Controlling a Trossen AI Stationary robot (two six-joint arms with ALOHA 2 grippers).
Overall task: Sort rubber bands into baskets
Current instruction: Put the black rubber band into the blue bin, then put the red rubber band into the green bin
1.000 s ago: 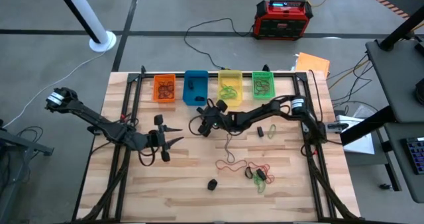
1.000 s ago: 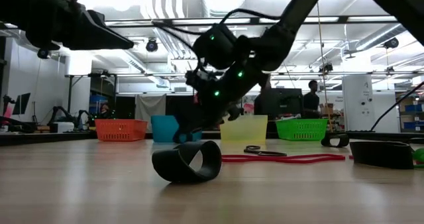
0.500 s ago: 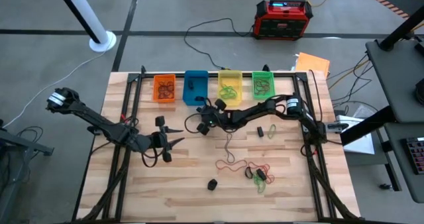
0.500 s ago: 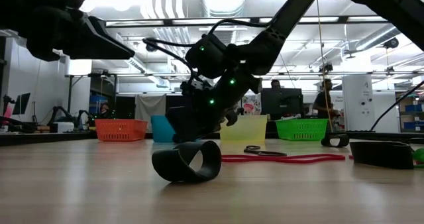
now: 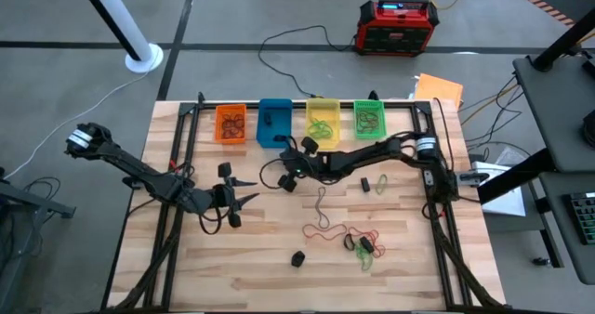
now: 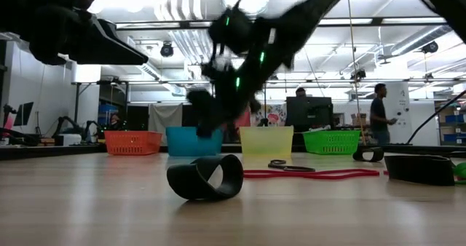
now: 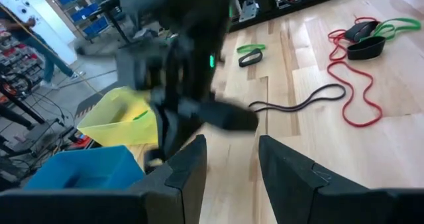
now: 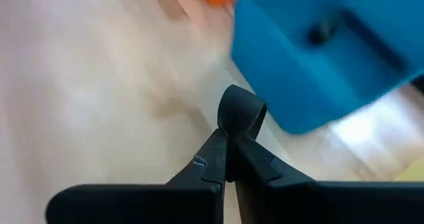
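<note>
The wooden desk (image 5: 242,258) carries everything, with four baskets lined along its far edge: the orange basket (image 5: 231,124), the blue basket (image 5: 273,123), the yellow basket (image 5: 323,119) and the green basket (image 5: 369,118), each already holding some bands.

The right arm reaches across from the right side, and the right gripper (image 5: 286,180) hangs just in front of the blue basket. A second ago its fingers stood spread low over the desk; now they are pressed together on a black rubber band (image 8: 240,115), whose loop sticks up between the fingertips in the right wrist view, with the blue basket just beyond. In the low view the arm has also risen clear of the desk. By my reading, the pick is made and the carry to the blue basket has begun; only the drop remains for this band.

The left gripper (image 5: 234,198) waits over the left half of the desk, fingers partly spread and empty, unchanged.

Loose bands remain on the desk: a tangle of red rubber bands (image 5: 337,230) with green and black ones at the near right, a thin dark band (image 5: 319,202) in the middle, a black band (image 5: 297,257) towards the near edge, and another black band (image 5: 366,184) beside the right arm.
</note>
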